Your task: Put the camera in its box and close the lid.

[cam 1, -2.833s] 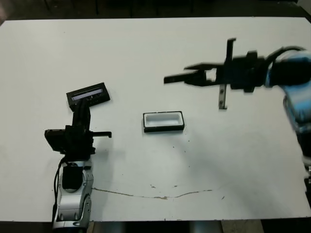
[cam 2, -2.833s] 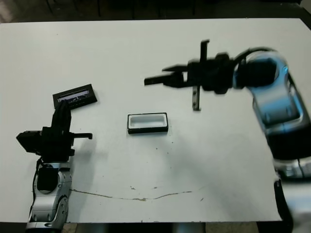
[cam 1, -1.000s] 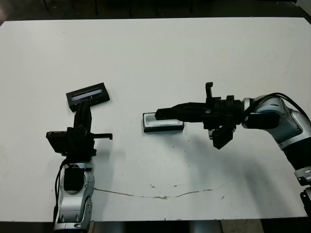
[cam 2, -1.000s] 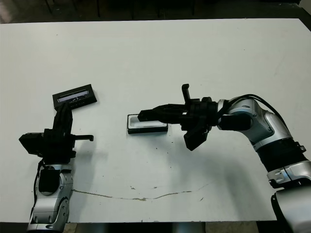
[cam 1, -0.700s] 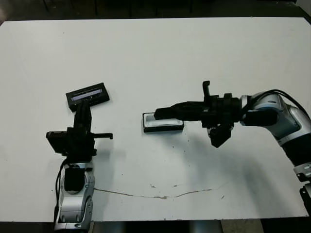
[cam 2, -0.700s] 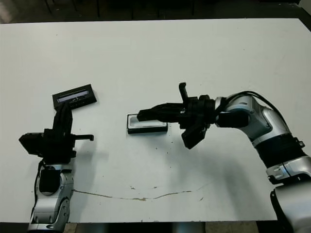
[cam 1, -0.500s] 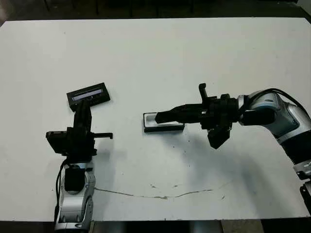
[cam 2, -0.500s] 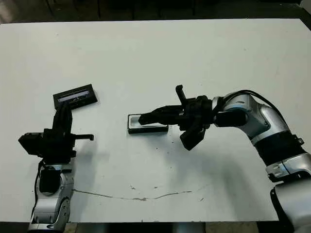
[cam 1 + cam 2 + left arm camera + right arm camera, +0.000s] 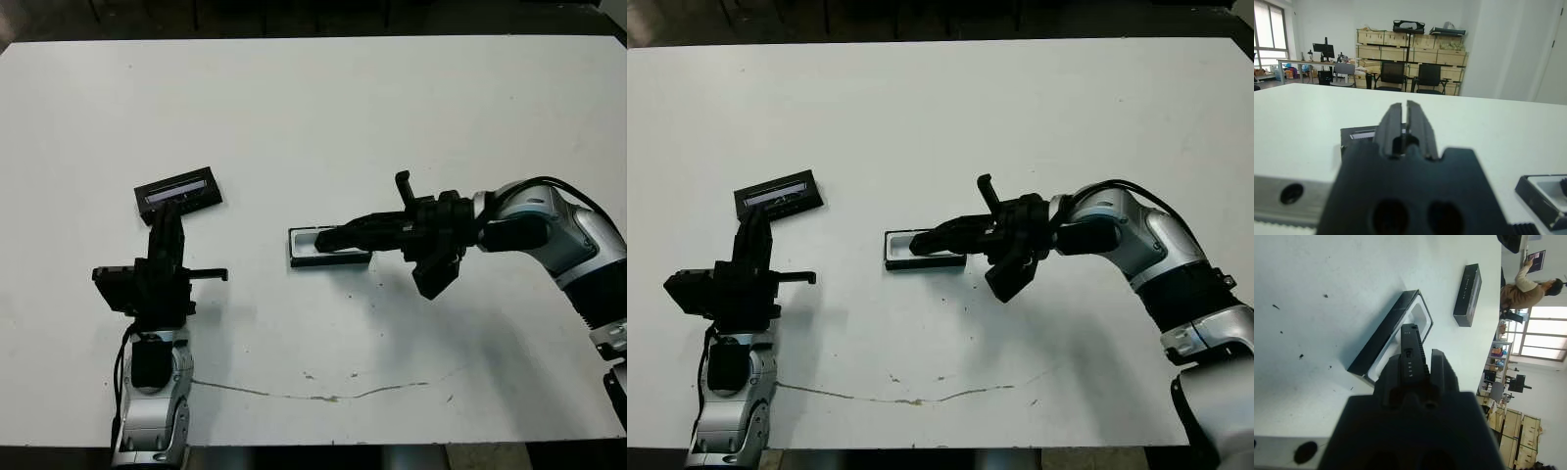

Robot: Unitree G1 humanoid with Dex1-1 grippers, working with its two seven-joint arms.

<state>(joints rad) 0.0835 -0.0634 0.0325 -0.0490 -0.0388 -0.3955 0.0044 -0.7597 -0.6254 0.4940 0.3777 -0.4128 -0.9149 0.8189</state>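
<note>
R gripper (image 9: 328, 238) fingers clamped on slim black bar camera (image 9: 1411, 348), over black-rimmed white-lined box (image 9: 306, 257) | L gripper (image 9: 168, 209) fingers closed, empty, near black grey-striped lid (image 9: 178, 190)

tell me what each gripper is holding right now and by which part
The right gripper holds the camera between its fingers, over the box. The left gripper holds nothing.

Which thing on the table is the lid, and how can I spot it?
On the white table, look to the robot's left, just past the left gripper. The lid lies there: a thick black block with a pale strip, unlike the box, which has a white lining.
</note>
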